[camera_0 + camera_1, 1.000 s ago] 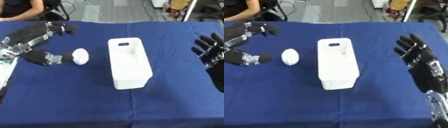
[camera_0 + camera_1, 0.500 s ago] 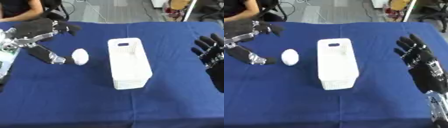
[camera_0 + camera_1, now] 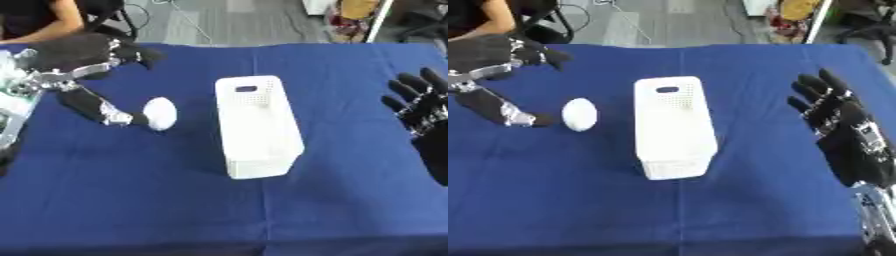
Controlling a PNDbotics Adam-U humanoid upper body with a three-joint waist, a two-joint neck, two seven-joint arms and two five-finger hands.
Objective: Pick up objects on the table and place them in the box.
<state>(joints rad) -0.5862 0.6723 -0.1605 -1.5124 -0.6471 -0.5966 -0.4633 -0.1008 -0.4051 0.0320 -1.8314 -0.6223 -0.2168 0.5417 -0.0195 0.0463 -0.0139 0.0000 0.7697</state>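
White slotted plastic box point(image 3: 256, 125) sits mid-table on the blue tablecloth point(image 3: 175, 210), long side running near to far, open top up, ready to take objects. Right of box, robot's right hand point(image 3: 846, 132) idles, fingers straight and spread, holding nothing. Left of box, a white round ball point(image 3: 160, 113) lies on the cloth, not yet boxed. Left hand point(image 3: 83, 65) spreads wide beside it, thumb tip approx. touching it, fingers arched above – prob. lining up a grasp.

No readable text, no labels, no brands, no numbers, no signs
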